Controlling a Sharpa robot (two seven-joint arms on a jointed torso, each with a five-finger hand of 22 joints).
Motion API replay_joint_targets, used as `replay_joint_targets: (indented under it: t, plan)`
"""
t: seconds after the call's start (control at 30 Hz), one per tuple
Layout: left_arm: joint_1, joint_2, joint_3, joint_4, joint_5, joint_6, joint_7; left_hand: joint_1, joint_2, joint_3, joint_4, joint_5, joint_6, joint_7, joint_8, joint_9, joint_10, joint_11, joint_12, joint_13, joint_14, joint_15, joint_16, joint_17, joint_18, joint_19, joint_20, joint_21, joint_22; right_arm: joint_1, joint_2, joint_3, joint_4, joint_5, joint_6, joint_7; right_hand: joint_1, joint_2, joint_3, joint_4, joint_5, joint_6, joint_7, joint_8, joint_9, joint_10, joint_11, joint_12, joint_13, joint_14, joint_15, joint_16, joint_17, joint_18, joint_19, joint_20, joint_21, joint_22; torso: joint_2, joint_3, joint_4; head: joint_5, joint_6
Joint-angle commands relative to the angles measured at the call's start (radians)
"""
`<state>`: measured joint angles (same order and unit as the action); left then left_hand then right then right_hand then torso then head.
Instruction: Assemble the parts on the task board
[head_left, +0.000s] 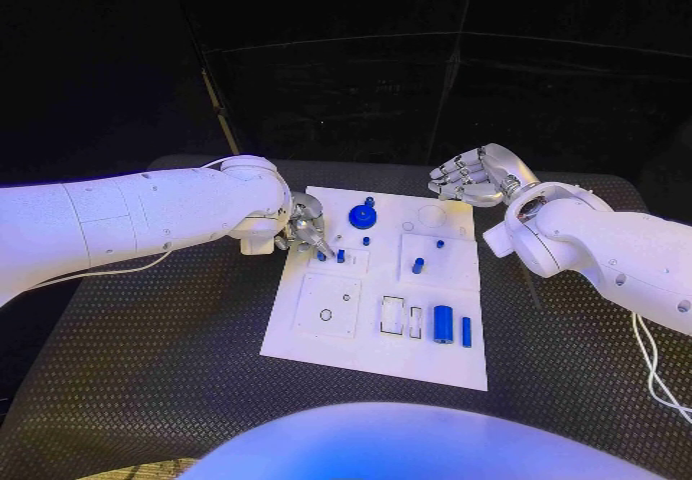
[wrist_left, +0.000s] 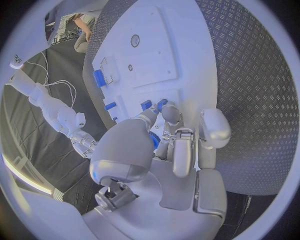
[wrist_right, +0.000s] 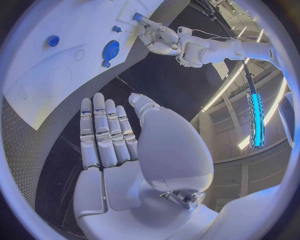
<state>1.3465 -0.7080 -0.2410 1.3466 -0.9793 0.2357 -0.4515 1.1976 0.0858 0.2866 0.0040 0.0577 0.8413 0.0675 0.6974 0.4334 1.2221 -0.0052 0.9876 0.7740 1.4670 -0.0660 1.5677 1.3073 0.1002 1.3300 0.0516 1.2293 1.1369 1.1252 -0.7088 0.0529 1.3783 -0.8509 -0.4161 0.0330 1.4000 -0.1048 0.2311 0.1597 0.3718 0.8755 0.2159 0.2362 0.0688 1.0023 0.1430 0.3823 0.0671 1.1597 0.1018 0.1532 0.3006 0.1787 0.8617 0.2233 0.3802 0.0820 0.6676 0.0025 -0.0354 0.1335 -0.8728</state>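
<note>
Two hands: left (head_left: 303, 232), right (head_left: 469, 176) | one task board (head_left: 325, 345)

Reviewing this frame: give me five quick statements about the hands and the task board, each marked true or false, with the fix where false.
1. The left hand has its fingertips at a small blue part on the task board. True.
2. The right hand holds the blue gear. False: it holds nothing, fingers straight and together, beyond the board's far right corner.
3. The blue gear sits on the board's far half. True.
4. Two blue cylinders lie side by side near the board's right edge. True.
5. Both hands rest on the board. False: the right hand is off it.
</note>
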Motion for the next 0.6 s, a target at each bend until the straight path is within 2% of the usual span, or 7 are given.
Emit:
replay_joint_targets:
  t: [0.03, 0.17, 0.23, 0.4, 0.6]
  plan:
    - [0.001, 0.005, 0.001, 0.001, 0.000, 0.004, 0.010, -0.004, 0.004, 0.116, -0.106, 0.003, -0.008, -0.002, 0.005, 0.002, 0.007, -0.002, -0.002, -0.001, 0.104, 0.003, 0.003, 0.263, 0.001, 0.004, -0.002, -0.006, 0.002, 0.002, 0.000, 0.001, 0.002, 0.003, 0.008, 0.009, -0.006, 0.001, 0.004, 0.000, 0.002, -0.005, 0.003, -0.004, 0.001, 0.002, 0.007, -0.004, -0.001, 0.004, 0.001, -0.002, -0.001, 0.005, 0.004, 0.001, -0.003, -0.001, 0.000, 0.0000, 0.0004, 0.000, 0.000]
    - [0.001, 0.008, 0.001, 0.000, 0.000, 0.004, 0.010, -0.024, -0.006, 0.122, -0.097, 0.001, -0.003, -0.003, 0.009, 0.002, 0.009, -0.002, -0.001, -0.002, 0.104, 0.003, 0.003, 0.263, 0.001, 0.004, -0.002, -0.006, 0.003, 0.002, 0.000, 0.001, 0.002, 0.004, 0.009, 0.009, -0.006, 0.001, 0.004, 0.000, 0.002, -0.005, 0.003, -0.004, 0.001, 0.002, 0.008, -0.004, -0.001, 0.004, 0.001, -0.003, -0.001, 0.005, 0.005, 0.001, -0.003, -0.001, 0.000, -0.0006, 0.0002, 0.000, 0.000]
    - [0.001, 0.009, 0.001, -0.001, 0.000, 0.004, 0.010, -0.041, -0.006, 0.122, -0.084, -0.010, 0.001, -0.004, 0.013, 0.003, 0.011, -0.003, 0.001, -0.001, 0.104, 0.003, 0.003, 0.263, 0.001, 0.004, -0.003, -0.006, 0.003, 0.002, 0.000, 0.001, 0.002, 0.004, 0.009, 0.009, -0.006, 0.001, 0.004, 0.000, 0.002, -0.005, 0.003, -0.004, 0.001, 0.002, 0.008, -0.004, -0.001, 0.004, 0.001, -0.003, -0.001, 0.005, 0.005, 0.001, -0.003, -0.001, 0.000, -0.0007, 0.0003, 0.000, 0.000]
    - [0.001, 0.012, 0.001, -0.003, 0.000, 0.006, 0.009, -0.048, -0.005, 0.125, -0.078, -0.011, 0.003, -0.006, 0.014, 0.004, 0.012, -0.005, 0.001, 0.000, 0.104, 0.001, 0.003, 0.263, 0.001, 0.005, -0.004, -0.005, 0.005, 0.002, 0.000, 0.001, 0.002, 0.004, 0.010, 0.010, -0.006, 0.001, 0.004, 0.000, 0.002, -0.005, 0.003, -0.004, 0.001, 0.002, 0.008, -0.004, -0.001, 0.004, 0.001, -0.003, -0.001, 0.005, 0.005, 0.001, -0.003, -0.001, 0.001, -0.0005, 0.0003, -0.001, 0.000]
    - [0.001, 0.013, 0.001, -0.004, 0.000, 0.011, 0.007, -0.074, -0.022, 0.117, -0.063, -0.011, 0.007, -0.008, 0.018, 0.005, 0.013, -0.006, 0.002, 0.000, 0.104, -0.001, 0.003, 0.263, 0.000, 0.005, -0.006, -0.006, 0.005, 0.002, 0.000, 0.001, 0.002, 0.005, 0.011, 0.010, -0.006, 0.001, 0.004, 0.000, 0.002, -0.005, 0.003, -0.004, 0.001, 0.001, 0.008, -0.004, -0.001, 0.004, 0.001, -0.003, -0.001, 0.005, 0.005, 0.001, -0.004, -0.001, 0.001, -0.0002, 0.0008, -0.001, 0.000]
